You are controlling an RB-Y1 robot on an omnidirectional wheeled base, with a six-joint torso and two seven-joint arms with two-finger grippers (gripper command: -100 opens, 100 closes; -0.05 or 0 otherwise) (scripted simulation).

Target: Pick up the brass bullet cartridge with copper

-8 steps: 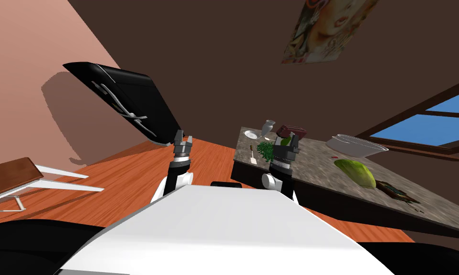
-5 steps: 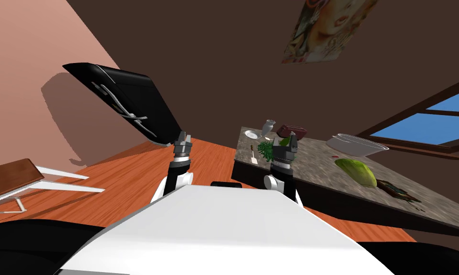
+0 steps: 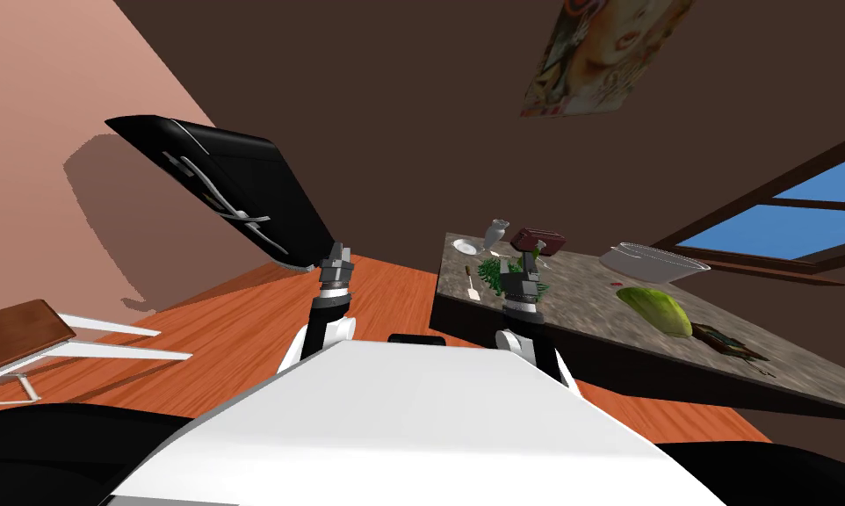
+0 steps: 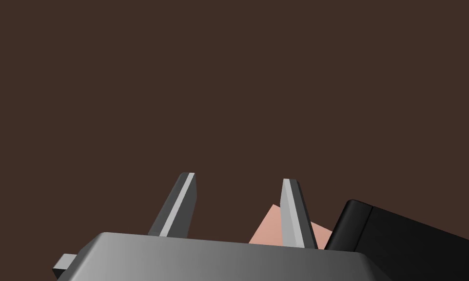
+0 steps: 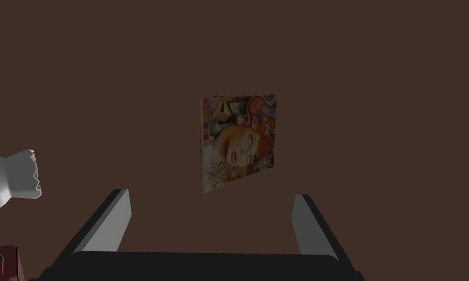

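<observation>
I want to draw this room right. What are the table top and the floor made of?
The table top looks like polished stone, maybe granite: it has grey-brown speckles all over. The floor looks like smooth wood: it is orange-brown with long plank lines and streaky grain.

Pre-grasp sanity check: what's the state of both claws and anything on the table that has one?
Left claw: open, empty.
Right claw: open, empty, at the table.
Vase: standing upright on the table.
Tray: right way up, looks empty.
</observation>
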